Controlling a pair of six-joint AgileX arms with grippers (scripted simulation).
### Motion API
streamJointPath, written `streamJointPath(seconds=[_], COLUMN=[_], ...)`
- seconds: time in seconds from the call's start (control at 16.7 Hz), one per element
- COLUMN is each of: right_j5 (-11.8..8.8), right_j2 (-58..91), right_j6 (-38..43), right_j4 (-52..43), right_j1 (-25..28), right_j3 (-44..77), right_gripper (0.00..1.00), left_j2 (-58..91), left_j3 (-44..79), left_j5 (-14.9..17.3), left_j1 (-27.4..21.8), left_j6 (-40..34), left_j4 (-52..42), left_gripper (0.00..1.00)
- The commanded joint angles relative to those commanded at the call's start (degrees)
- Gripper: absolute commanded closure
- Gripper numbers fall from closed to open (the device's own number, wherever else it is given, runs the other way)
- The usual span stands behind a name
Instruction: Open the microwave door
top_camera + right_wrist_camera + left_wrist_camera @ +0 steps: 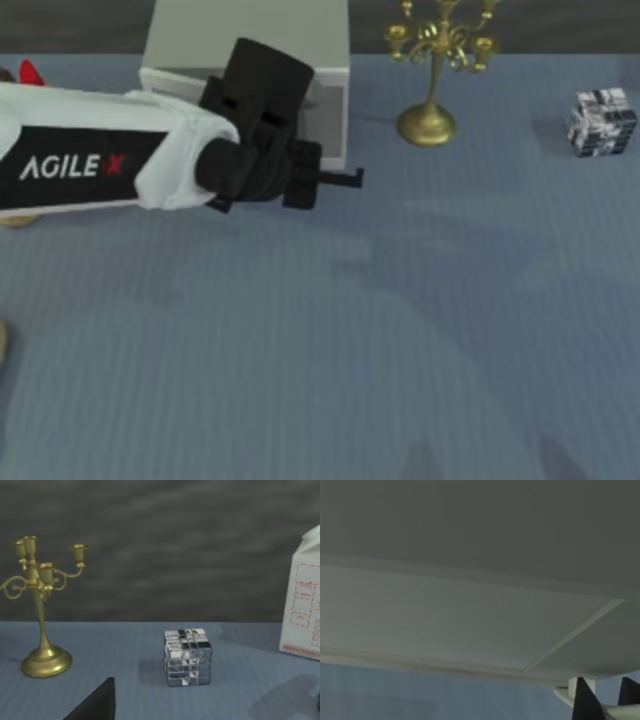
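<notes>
Table: blue-grey cloth (pixel 400 330) under a dark back wall, seen from above.
Microwave: pale grey box (pixel 250 40) at the far edge, left of centre; the left wrist view is filled by its light grey panelled face.
Door: front panel (pixel 335 110) showing only as a narrow strip beside the arm; whether it stands ajar cannot be told.
Handle: pale bar (pixel 580 700) at the corner of the left wrist view, dark fingers (pixel 582 705) on either side of it.
Left gripper: black, (pixel 345 178) reaching in from the left across the microwave's front, pinching the handle.
Right gripper: two dark fingers (pixel 97 702) at the edges of its wrist view; spread wide.
Candelabra: brass (pixel 432 60), right of the microwave.
Cube: mirrored (pixel 600 122), far right.
Carton: white with red print (pixel 305 610), beside the cube.
</notes>
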Motion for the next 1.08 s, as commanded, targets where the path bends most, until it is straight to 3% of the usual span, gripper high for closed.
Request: streamJointPath(seconds=[0.48, 1.08], right_j5=[0.00, 0.00], right_j2=[0.00, 0.00], right_j6=[0.00, 0.00], right_j4=[0.00, 0.00], right_j1=[0.00, 0.00], right_j3=[0.00, 0.00], right_gripper=[0.00, 0.00], left_j2=[-2.43, -2.49], left_j3=[-3.47, -3.61], left_j5=[2.60, 2.70], left_j1=[1.45, 1.49], left_j6=[3.91, 4.06], left_j4=[1.65, 1.69], left_gripper=[1.00, 1.00])
